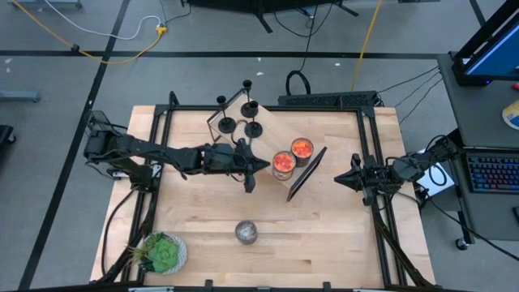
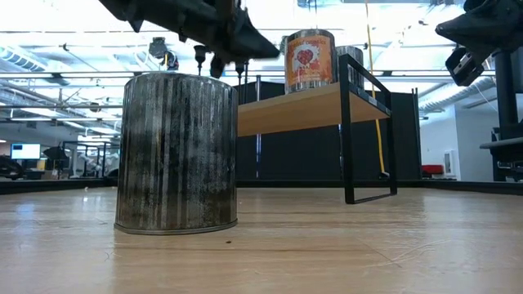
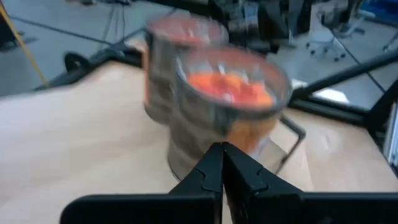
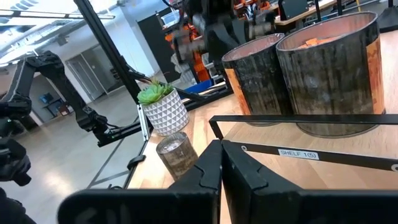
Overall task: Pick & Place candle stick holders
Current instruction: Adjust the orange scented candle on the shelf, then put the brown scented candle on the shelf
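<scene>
The only writing that can be read is a white label "SHELF 1(5)" point(image 4: 298, 153) on the black frame of the small wooden shelf point(image 1: 306, 172), seen in the right wrist view; the orange-red jars point(image 1: 283, 164) carry a red pattern, but no words can be made out on them. The candle stick holders point(image 1: 250, 108) are small and black, each with a round flat base and a thin stem; they stand in a group at the far part of the table point(image 1: 324, 227), beside a black wire frame. The left gripper point(image 1: 261, 165) is out over the middle of the table, just beside the nearer orange-red jar, and its fingers are pressed together with nothing between them. In the left wrist view the two jars fill the picture directly in front of these fingers. The right gripper point(image 1: 340, 178) waits at the right edge of the table, and its fingers also meet at the tips, empty. A squat silver jar point(image 1: 246, 233) stands alone at the near side, and a green plant in a white pot point(image 1: 165, 252) stands at the near left corner. In the low view the silver jar blocks much of the scene, and the holders cannot be told clearly behind it.
</scene>
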`<state>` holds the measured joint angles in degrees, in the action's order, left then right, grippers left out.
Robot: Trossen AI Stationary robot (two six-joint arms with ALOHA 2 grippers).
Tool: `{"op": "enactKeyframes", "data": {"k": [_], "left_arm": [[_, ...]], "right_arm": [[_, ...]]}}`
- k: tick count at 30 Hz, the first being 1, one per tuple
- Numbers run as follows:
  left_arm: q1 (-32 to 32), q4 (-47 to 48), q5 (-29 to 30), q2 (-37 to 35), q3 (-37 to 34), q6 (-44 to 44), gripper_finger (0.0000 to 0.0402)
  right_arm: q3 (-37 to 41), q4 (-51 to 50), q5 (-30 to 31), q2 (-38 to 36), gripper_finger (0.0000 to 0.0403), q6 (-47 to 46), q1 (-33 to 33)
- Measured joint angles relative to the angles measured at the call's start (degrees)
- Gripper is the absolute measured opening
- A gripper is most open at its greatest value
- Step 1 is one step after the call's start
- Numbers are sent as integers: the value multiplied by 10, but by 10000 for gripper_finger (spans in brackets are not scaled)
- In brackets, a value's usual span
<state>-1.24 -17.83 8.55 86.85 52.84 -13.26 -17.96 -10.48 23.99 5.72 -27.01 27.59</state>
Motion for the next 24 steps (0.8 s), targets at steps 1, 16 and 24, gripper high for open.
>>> {"op": "enactKeyframes", "data": {"k": [1, 16, 24], "left_arm": [[0, 4, 1, -11, 0, 0, 5], [-114, 346, -75, -169, 1, -304, 4], [-166, 415, -121, -159, 0, -454, 7]], "right_arm": [[0, 0, 0, 0, 0, -3, 0], [0, 0, 0, 0, 0, -9, 0], [0, 0, -1, 0, 0, -9, 0]]}}
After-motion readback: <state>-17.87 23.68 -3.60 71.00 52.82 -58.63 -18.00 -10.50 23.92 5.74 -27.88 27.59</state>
